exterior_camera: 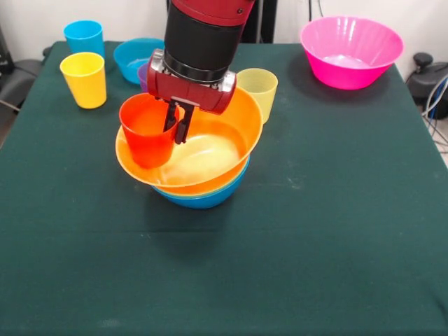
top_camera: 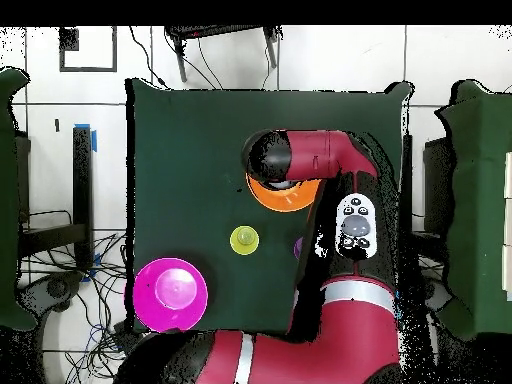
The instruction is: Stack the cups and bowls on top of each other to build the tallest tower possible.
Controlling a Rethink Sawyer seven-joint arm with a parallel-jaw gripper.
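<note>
Dark green cloth covers the table (exterior_camera: 336,231), and my tower stands near its middle: a blue bowl (exterior_camera: 203,199) as base, the large orange-yellow bowl (exterior_camera: 210,150) nested in it, and the orange cup (exterior_camera: 148,129) sitting upright inside that bowl against its rim. My gripper (exterior_camera: 178,126) is down at the cup — its two fingers stand close together over the cup's lip, apparently straddling the wall, though whether they pinch it or have let go I cannot tell.

I judge this to be the placing of the cup on the tower. The next move calls for a clean release and a straight lift, so the cup does not tip or drag the bowl askew.

Waiting behind are the pale yellow-green cup (exterior_camera: 260,89), the yellow cup (exterior_camera: 85,79), the blue cup (exterior_camera: 84,36), a second blue bowl (exterior_camera: 129,57) and the pink bowl (exterior_camera: 351,50) — all apart from the tower. From overhead my arm hides most of the pile.

No readable writing or brand shows anywhere.
</note>
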